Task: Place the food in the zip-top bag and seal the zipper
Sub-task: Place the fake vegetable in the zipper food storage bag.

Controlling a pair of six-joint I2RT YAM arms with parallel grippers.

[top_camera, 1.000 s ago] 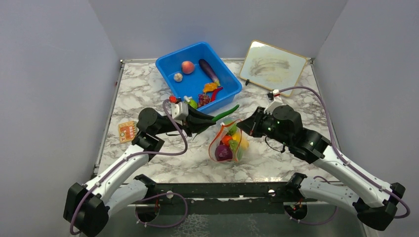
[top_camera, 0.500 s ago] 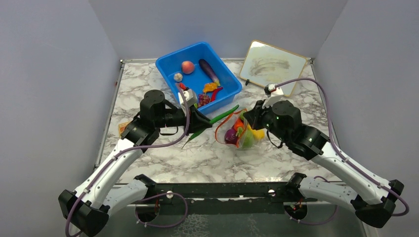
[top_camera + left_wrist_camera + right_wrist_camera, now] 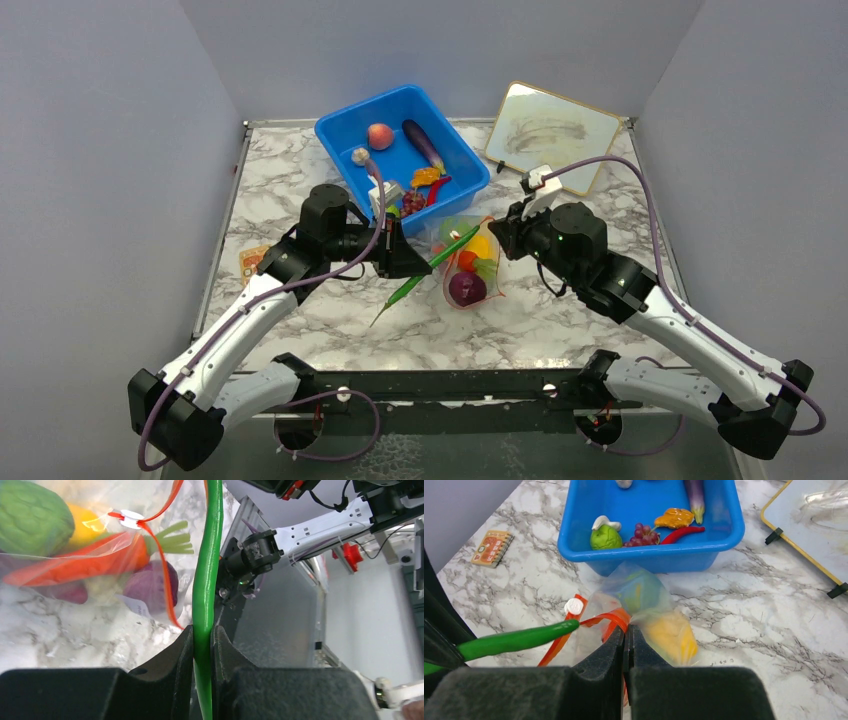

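Note:
The clear zip-top bag (image 3: 468,268) lies mid-table with several toy foods inside: a purple piece (image 3: 467,288), an orange carrot (image 3: 85,565), a green cabbage (image 3: 30,517) and a yellow pepper (image 3: 669,635). Its red-orange zipper (image 3: 606,619) is bent open at the mouth. My right gripper (image 3: 628,635) is shut on the bag's mouth edge at the zipper. My left gripper (image 3: 202,637) is shut on a long green bean (image 3: 430,265), whose tip points into the bag's mouth (image 3: 514,640).
A blue bin (image 3: 402,150) behind the bag holds a peach (image 3: 379,135), an eggplant (image 3: 424,145), grapes, a red chilli and other toy foods. A framed whiteboard (image 3: 552,135) leans at the back right. A small orange card (image 3: 256,265) lies at the left.
My left gripper has turned and slightly lowered the green bean at the bag's mouth. My right gripper has shifted the bag back and a little left, turning it.

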